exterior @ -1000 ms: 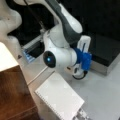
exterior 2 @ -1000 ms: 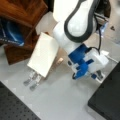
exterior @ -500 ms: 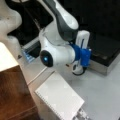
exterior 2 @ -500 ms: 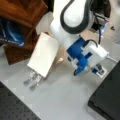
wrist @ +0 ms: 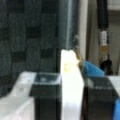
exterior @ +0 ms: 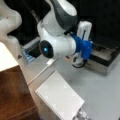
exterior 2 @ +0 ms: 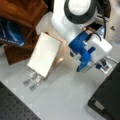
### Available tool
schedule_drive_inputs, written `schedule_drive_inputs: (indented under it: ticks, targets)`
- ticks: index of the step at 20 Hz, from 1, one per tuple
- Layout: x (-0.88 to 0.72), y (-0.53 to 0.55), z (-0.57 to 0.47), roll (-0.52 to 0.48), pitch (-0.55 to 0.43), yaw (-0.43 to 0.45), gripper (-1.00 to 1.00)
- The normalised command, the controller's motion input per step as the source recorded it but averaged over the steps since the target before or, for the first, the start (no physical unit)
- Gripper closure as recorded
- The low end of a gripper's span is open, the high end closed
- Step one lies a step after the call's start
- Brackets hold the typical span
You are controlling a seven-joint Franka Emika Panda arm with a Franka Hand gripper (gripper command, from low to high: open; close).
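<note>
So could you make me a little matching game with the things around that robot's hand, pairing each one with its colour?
Things:
1. flat rectangular board
2. plastic bracket on the arm's wrist
3. slim block between the hand's fingers
4. tray at a front view's right

Colours:
a. blue
b. dark with a metal rim
c. white
d. cream

Pairs: 1-d, 2-a, 3-c, 4-b

You're looking at a glossy white plastic arm (exterior: pixel 58 30) with a blue plastic mount (exterior 2: pixel 81 48) — the white block (wrist: pixel 71 87) between its black pads (wrist: pixel 46 97) looks smooth, matt. At nine o'clock, polished wood (exterior: pixel 15 95).
</note>
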Motion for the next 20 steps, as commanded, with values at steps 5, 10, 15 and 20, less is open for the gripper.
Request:
schedule_drive_inputs:
  ticks: [5,10,15,20]
  targets:
    - [0.01,0.24,0.46,-0.188,0.086,0.095,1.00]
    - [0.01,0.27,0.46,-0.253,0.033,0.134,1.00]
    - [0.04,0.18,0.35,-0.207,0.042,0.152,1.00]
    - [0.08,0.14,0.27,-0.170,0.043,0.137,1.00]
